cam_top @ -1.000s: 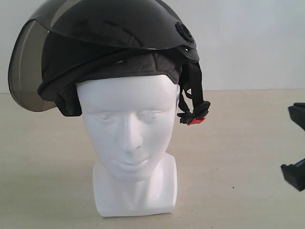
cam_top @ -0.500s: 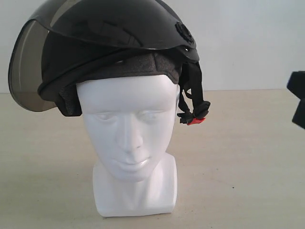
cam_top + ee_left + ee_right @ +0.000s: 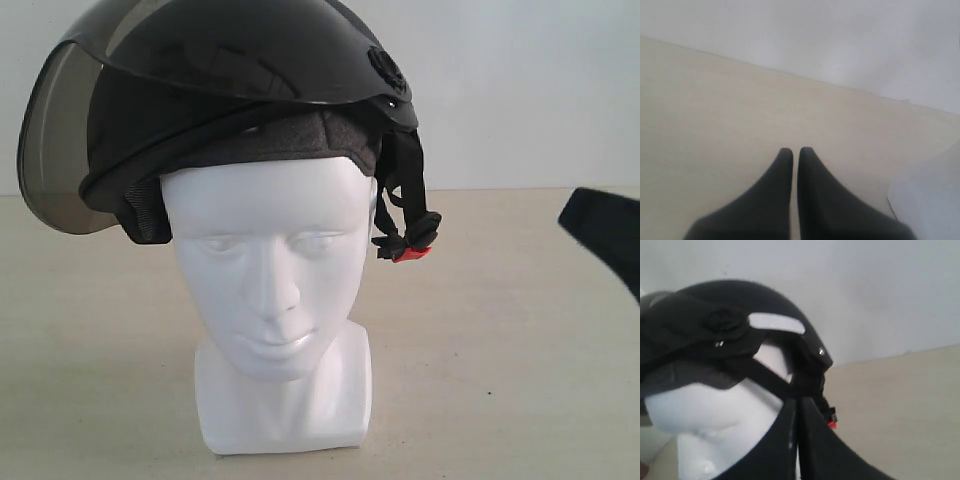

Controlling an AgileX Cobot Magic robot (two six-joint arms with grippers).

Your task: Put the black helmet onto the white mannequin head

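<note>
helmet (image 3: 230,90) sits on mannequin head (image 3: 270,290), right end effector (image 3: 610,232) apart on rt.

- Matte black open-face helmet (image 3: 250,60): plain black shell.
- Smoky tinted curved visor (image 3: 55,150): grey-brown, see-thru.
- Dark grey padded lining (image 3: 290,140).
- Black webbing chin strap (image 3: 405,180) w/ small red plastic buckle (image 3: 412,254).
- Glossy white bald mannequin head (image 3: 270,260): uniform white.
- Left gripper (image 3: 795,150), right gripper (image 3: 797,401): fingers black.
- Flat beige tabletop (image 3: 715,125) beyond left fingers: plain.
- Off-white plain wall (image 3: 520,90).

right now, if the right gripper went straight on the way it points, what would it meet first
Most likely the black helmet, at its chin strap beside the white mannequin head; the shut right gripper lines up with it. Distance is unclear.
</note>
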